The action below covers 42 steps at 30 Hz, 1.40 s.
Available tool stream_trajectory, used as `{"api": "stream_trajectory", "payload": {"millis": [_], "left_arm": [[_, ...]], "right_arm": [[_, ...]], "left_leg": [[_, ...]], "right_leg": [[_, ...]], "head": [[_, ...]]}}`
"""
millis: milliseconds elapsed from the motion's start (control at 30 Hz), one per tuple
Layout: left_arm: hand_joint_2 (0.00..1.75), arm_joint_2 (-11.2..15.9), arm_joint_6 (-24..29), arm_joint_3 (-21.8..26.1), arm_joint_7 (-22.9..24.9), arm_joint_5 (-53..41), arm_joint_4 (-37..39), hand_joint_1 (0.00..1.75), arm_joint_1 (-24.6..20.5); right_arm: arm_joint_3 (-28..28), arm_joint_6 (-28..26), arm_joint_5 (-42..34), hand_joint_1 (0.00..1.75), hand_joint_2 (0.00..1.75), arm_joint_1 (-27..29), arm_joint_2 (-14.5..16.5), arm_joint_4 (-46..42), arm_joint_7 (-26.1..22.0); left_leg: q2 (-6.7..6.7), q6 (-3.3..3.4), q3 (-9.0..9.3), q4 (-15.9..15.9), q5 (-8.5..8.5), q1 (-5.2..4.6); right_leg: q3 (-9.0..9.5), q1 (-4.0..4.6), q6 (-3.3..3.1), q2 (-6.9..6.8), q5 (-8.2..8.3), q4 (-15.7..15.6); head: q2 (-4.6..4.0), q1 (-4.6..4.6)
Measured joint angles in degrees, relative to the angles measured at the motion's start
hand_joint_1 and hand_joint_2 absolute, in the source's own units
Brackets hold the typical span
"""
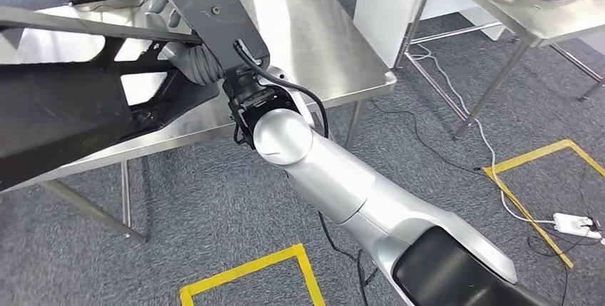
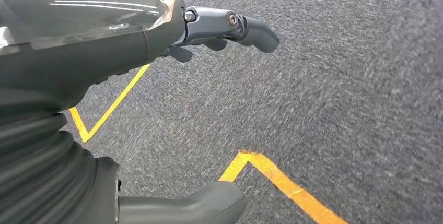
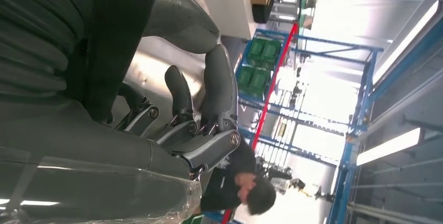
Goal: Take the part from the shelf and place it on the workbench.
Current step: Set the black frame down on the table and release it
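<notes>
Right hand (image 1: 187,55) grips the large dark part (image 1: 64,117), which spans the left of the head view, partly over the steel worktop (image 1: 314,42). Judged step: carrying the part to the worktop; keep it level and well inside the edge before letting go. The right wrist view adds fingers (image 3: 180,96) curled against the part. The left wrist view shows the left hand (image 2: 156,104) over grey floor, fingers apart, holding nothing.
</notes>
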Motion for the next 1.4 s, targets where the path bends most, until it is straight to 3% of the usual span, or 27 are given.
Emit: {"api": "stream_trajectory", "payload": {"millis": [33,100,167,200,233,300,367,433,467,533,600,667,700,733,800,867,967,1000,1100,1167,1233,1300,1333,1400], "left_arm": [[1.75,0.0,0.0,0.0,0.0,0.0,0.0,0.0,0.0],[1.75,0.0,0.0,0.0,0.0,0.0,0.1,0.0,0.0],[1.75,0.0,0.0,0.0,0.0,0.0,0.1,0.0,0.0],[1.75,0.0,0.0,0.0,0.1,0.0,0.1,0.0,0.0],[1.75,0.0,0.0,0.0,0.3,-0.2,0.1,0.0,0.0],[1.75,-0.1,0.0,0.0,1.0,-0.8,0.1,0.0,0.0],[1.75,-0.2,0.0,0.0,1.9,-1.8,0.1,0.0,0.1],[1.75,-0.2,0.0,0.0,3.0,-2.9,0.0,0.0,0.3],[1.75,-0.3,0.0,0.0,3.5,-3.5,-0.1,0.0,0.4],[1.75,-0.3,0.1,0.0,4.2,-4.6,-0.3,0.0,0.5],[1.75,-0.3,0.1,0.0,4.7,-5.7,-0.6,0.0,0.4],[1.75,-0.2,0.1,0.0,5.2,-6.7,-0.8,0.0,0.4],[1.75,-0.2,0.1,0.0,5.7,-7.1,-1.0,0.0,0.4],[1.75,-0.2,0.1,0.0,6.2,-7.6,-1.2,0.0,0.5],[1.75,-0.2,0.1,0.0,7.4,-8.6,-1.7,0.0,0.5],[1.75,-0.2,0.0,0.0,8.2,-9.6,-2.0,0.0,0.5],[1.75,-0.4,0.1,0.0,9.1,-10.4,-2.5,0.0,0.6],[1.75,-0.4,0.1,0.0,9.4,-10.7,-2.7,0.0,0.6],[1.75,-0.4,0.1,0.0,9.8,-11.2,-3.3,0.0,0.8],[1.75,-0.4,0.1,0.0,9.5,-10.9,-3.6,0.0,0.8],[1.75,-0.4,0.1,0.0,8.7,-10.1,-3.7,0.0,0.9],[1.75,-0.4,0.1,0.0,7.8,-8.9,-3.7,0.0,0.9],[1.75,-0.4,0.1,0.0,7.4,-8.3,-3.7,0.0,0.9],[1.75,-0.5,0.1,0.0,6.8,-7.4,-3.7,0.0,0.9]], "right_arm": [[0.0,0.0,0.0,1.75,1.75,0.0,-0.1,0.0,0.0],[0.0,0.0,0.0,1.75,1.75,0.1,-0.2,0.1,0.0],[0.0,0.0,0.0,1.75,1.75,0.2,-0.2,0.2,0.1],[0.0,0.0,0.0,1.75,1.75,0.2,-0.2,0.2,0.2],[0.1,0.0,0.1,1.75,1.75,0.2,-0.1,0.2,0.2],[0.1,-0.1,0.5,1.75,1.75,0.2,-0.1,0.2,0.3],[0.1,-0.1,0.9,1.75,1.75,0.2,-0.1,0.2,0.4],[0.1,-0.2,1.3,1.75,1.75,0.2,0.0,0.2,0.4],[0.1,-0.3,1.4,1.75,1.75,0.2,0.0,0.2,0.3],[0.0,-0.4,1.4,1.75,1.75,0.2,0.0,0.1,0.0],[0.0,-0.4,1.2,1.75,1.75,0.2,0.0,0.2,-0.3],[0.1,-0.3,1.0,1.75,1.75,0.4,0.0,0.2,-0.6],[0.1,-0.2,0.9,1.75,1.75,0.4,0.0,0.2,-0.6],[0.1,-0.2,0.8,1.75,1.75,0.5,0.0,0.2,-0.7],[0.1,0.0,0.7,1.75,1.75,0.5,0.0,0.1,-0.7],[0.2,0.1,0.5,1.75,1.75,0.5,0.0,0.1,-0.8],[0.6,0.2,0.3,1.75,1.75,0.5,0.0,0.0,-0.8],[0.7,0.2,0.2,1.75,1.75,0.5,0.0,0.0,-0.8],[1.0,0.2,0.0,1.75,1.75,0.5,0.0,-0.2,-0.9],[1.2,0.2,0.0,1.75,1.75,0.3,0.0,-0.3,-1.1],[1.4,0.2,0.1,1.75,1.75,0.2,-0.1,-0.4,-1.3],[1.5,0.2,0.3,1.75,1.75,0.3,-0.1,-0.4,-1.3],[1.6,0.2,0.4,1.75,1.75,0.4,-0.1,-0.4,-1.3],[1.6,0.2,0.5,1.75,1.75,0.4,-0.1,-0.4,-1.3]], "left_leg": [[-0.51,0.38,0.0,-0.1,0.22,0.16],[-1.63,0.78,-0.28,-0.2,0.44,0.21],[-3.0,0.89,-0.51,-0.1,0.57,0.22],[-3.75,0.86,-0.55,-0.1,0.65,0.22],[-4.53,0.76,-0.56,-0.1,0.73,0.24],[-6.02,0.37,-0.67,-0.1,0.94,0.22],[-7.0,-0.21,-0.94,0.0,1.17,0.17],[-7.48,-1.01,-1.21,-0.3,1.48,0.34],[-6.94,-1.36,-1.42,-0.1,1.39,0.42],[-4.38,-1.84,-2.71,2.5,-0.46,0.4],[-2.02,-2.22,-5.68,9.2,-4.25,0.39],[-1.51,-2.71,-8.15,14.8,-6.42,0.57],[-1.34,-2.94,-8.06,15.1,-6.03,0.73],[-1.11,-3.13,-6.8,13.0,-4.71,0.93],[-0.44,-3.43,-2.59,5.8,-1.74,1.28],[-0.28,-3.02,-0.2,1.3,-0.7,1.28],[-0.72,-2.19,-0.17,0.8,-0.68,0.8],[-0.88,-1.75,-0.23,0.8,-0.82,0.53],[-1.18,0.2,0.06,0.4,-1.17,0.31],[-1.26,0.9,0.61,0.2,-1.03,0.5],[-1.37,1.11,0.7,0.2,-1.02,0.5],[-1.55,1.08,0.77,0.2,-1.12,0.42],[-1.68,1.0,0.88,0.2,-1.2,0.39],[-2.0,0.66,1.27,0.2,-1.45,0.39]], "right_leg": [[-1.22,-0.2,0.08,1.43,-1.35,2.6],[-4.96,-0.58,0.03,3.81,-4.79,10.7],[-7.44,-0.73,0.49,4.23,-6.29,15.9],[-7.07,-0.84,0.92,4.31,-5.66,15.3],[-5.57,-1.01,1.37,4.57,-4.22,12.3],[-1.37,-1.31,1.84,6.47,-1.0,3.6],[0.68,-1.34,1.52,7.88,0.48,-1.1],[0.85,-1.26,0.74,7.41,0.87,-1.6],[1.03,-1.36,0.3,7.05,1.14,-1.8],[1.25,-1.78,-0.57,6.25,1.65,-2.3],[1.21,-1.74,-0.9,5.45,1.72,-2.3],[1.14,-1.68,-0.9,4.63,1.69,-2.3],[1.12,-1.7,-0.89,4.32,1.68,-2.3],[1.12,-1.75,-0.85,4.09,1.65,-2.2],[1.0,-1.62,-0.45,3.81,1.36,-1.8],[0.72,-1.18,0.17,3.65,0.96,-1.3],[0.68,-0.75,0.01,3.48,0.87,-1.5],[0.88,-0.92,0.27,3.35,1.08,-1.7],[0.97,-1.44,1.97,3.19,1.58,-1.1],[-0.74,-1.56,1.77,3.5,-0.17,2.2],[-4.5,-1.63,1.54,3.93,-3.22,9.3],[-7.65,-1.64,1.92,4.17,-4.75,14.4],[-7.83,-1.65,2.09,4.22,-4.25,14.0],[-5.18,-1.65,2.28,4.23,-0.94,7.3]], "head": [[-0.01,0.04],[0.0,0.13],[0.0,0.16],[0.01,0.16],[0.0,0.17],[0.0,0.18],[-0.01,0.17],[0.0,0.15],[-0.01,0.12],[0.0,-0.04],[0.0,-0.15],[0.0,-0.14],[0.01,-0.15],[0.0,-0.14],[0.01,-0.17],[0.0,-0.07],[-0.01,0.09],[0.0,0.05],[0.0,0.02],[-0.01,0.18],[0.0,0.23],[0.0,0.21],[0.0,0.21],[0.0,0.23]]}}
